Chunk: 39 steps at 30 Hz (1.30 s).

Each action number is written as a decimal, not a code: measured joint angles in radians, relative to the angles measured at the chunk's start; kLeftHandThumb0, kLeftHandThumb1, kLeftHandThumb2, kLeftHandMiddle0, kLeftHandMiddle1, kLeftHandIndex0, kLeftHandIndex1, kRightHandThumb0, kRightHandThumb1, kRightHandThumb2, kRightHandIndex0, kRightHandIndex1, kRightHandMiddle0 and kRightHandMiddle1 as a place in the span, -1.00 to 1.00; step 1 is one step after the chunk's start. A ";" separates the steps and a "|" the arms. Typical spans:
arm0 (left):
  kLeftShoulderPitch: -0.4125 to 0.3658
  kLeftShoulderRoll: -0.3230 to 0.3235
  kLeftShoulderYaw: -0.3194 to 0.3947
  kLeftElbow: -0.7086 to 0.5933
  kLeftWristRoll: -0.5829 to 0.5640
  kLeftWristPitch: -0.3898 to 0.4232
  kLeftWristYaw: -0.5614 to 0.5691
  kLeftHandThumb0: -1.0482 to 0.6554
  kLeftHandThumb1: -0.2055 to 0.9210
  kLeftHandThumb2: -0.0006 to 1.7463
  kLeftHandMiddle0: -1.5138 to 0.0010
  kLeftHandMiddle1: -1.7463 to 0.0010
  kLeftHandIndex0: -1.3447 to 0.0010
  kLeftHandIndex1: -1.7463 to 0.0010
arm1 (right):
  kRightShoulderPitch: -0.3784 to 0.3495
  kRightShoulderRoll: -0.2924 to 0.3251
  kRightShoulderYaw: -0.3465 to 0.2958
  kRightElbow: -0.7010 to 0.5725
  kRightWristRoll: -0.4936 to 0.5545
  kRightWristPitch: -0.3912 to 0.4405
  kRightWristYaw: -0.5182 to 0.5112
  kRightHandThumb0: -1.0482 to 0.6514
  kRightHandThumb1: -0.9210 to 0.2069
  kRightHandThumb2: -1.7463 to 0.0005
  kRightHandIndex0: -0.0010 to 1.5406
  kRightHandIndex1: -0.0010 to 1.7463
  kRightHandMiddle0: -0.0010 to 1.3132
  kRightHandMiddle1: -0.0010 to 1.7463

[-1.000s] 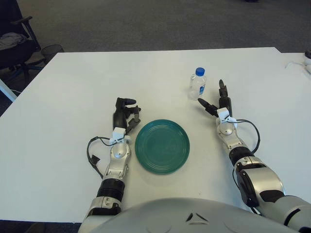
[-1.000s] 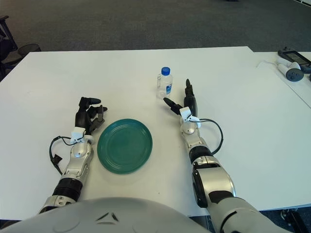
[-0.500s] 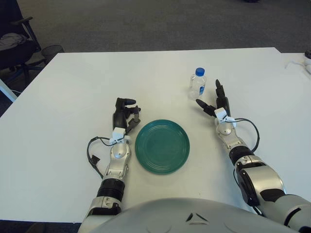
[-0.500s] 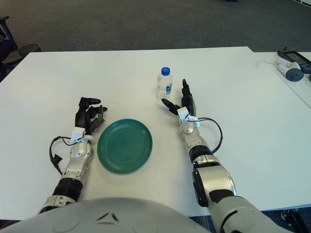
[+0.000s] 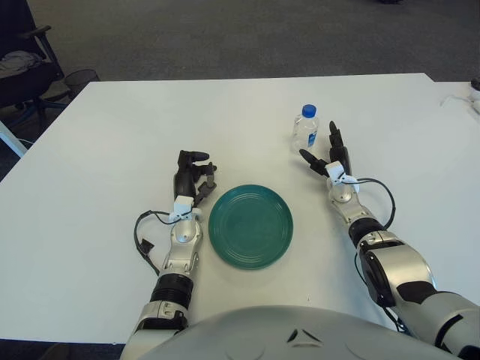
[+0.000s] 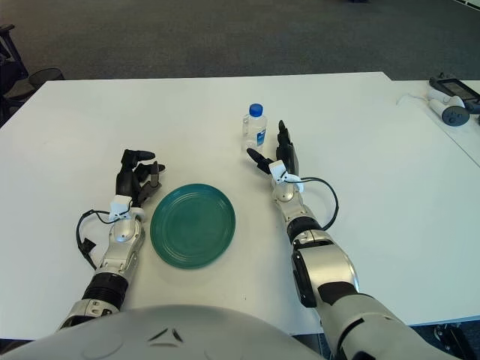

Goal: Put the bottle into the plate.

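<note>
Left eye view: the bottle (image 5: 305, 128) stands upright on the white table (image 5: 112, 142), in the far right part of it, well inside the far edge. Its long axis is vertical, with the blue cap on top. The right hand (image 5: 328, 155) is just beside the bottle, on its near right side. The fingers (image 5: 334, 137) are spread and hold nothing; the thumb points toward the foot of the bottle. I cannot tell if any finger touches the bottle, but it looks like a small gap remains. So the bottle lies ahead and a little to the left of this hand. The plate (image 5: 250, 226) lies near the front edge of the table, in the middle, and nothing is in it.

Right eye view: the same scene from a slightly other place. The left hand (image 6: 135, 178) shows just beside the left rim of the plate, with fingers curled and nothing in them; it seems idle. From this hand the bottle is well apart, across the plate. The right hand is clearly nearer, so I judge it should take the bottle. A side grasp around the body fits the upright bottle, then a move back and left to the plate. The bottle is tall and narrow, so a push from the fingers may tip it.
</note>
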 measured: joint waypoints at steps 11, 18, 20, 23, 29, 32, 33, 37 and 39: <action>-0.003 -0.001 0.003 0.003 -0.001 -0.007 0.002 -0.20 0.76 -0.18 0.18 -0.34 0.59 -1.00 | -0.059 0.027 -0.028 0.047 0.021 0.062 -0.021 -1.00 -1.00 0.72 -0.87 -0.96 -0.99 -0.91; -0.004 -0.003 0.006 0.003 -0.001 -0.006 0.013 -0.20 0.77 -0.20 0.17 -0.35 0.60 -1.00 | -0.076 0.031 -0.033 0.064 0.022 0.079 -0.033 -1.00 -1.00 0.71 -0.85 -0.95 -1.00 -0.88; -0.004 -0.004 0.007 0.003 -0.001 -0.006 0.019 -0.20 0.76 -0.19 0.17 -0.35 0.60 -1.00 | -0.078 0.031 -0.033 0.067 0.022 0.080 -0.035 -1.00 -1.00 0.71 -0.85 -0.95 -1.00 -0.87; -0.004 -0.004 0.007 0.003 -0.001 -0.006 0.022 -0.20 0.75 -0.18 0.18 -0.36 0.59 -1.00 | -0.081 0.032 -0.033 0.071 0.021 0.081 -0.039 -1.00 -1.00 0.69 -0.84 -0.95 -1.00 -0.86; -0.004 -0.004 0.007 0.003 0.000 -0.005 0.032 -0.20 0.72 -0.15 0.18 -0.35 0.57 -1.00 | -0.088 0.032 -0.025 0.082 0.012 0.081 -0.041 -1.00 -1.00 0.68 -0.84 -0.95 -1.00 -0.81; -0.004 -0.005 0.008 0.003 0.000 -0.005 0.035 -0.20 0.71 -0.14 0.17 -0.35 0.57 -1.00 | -0.091 0.030 -0.015 0.086 0.006 0.081 -0.041 -1.00 -1.00 0.68 -0.84 -0.95 -1.00 -0.80; -0.004 -0.005 0.008 0.004 0.000 -0.005 0.036 -0.20 0.71 -0.13 0.17 -0.35 0.57 -1.00 | -0.092 0.030 -0.012 0.088 0.004 0.081 -0.041 -1.00 -1.00 0.68 -0.85 -0.95 -1.00 -0.80; -0.005 -0.005 0.007 0.005 0.000 -0.006 0.042 -0.20 0.70 -0.13 0.18 -0.34 0.57 -1.00 | -0.097 0.030 0.001 0.092 -0.011 0.084 -0.043 -1.00 -1.00 0.68 -0.87 -0.96 -1.00 -0.81; -0.006 -0.005 0.007 0.006 0.000 -0.006 0.045 -0.20 0.72 -0.14 0.18 -0.34 0.57 -1.00 | -0.100 0.031 0.007 0.095 -0.015 0.087 -0.044 -1.00 -1.00 0.69 -0.87 -0.97 -1.00 -0.82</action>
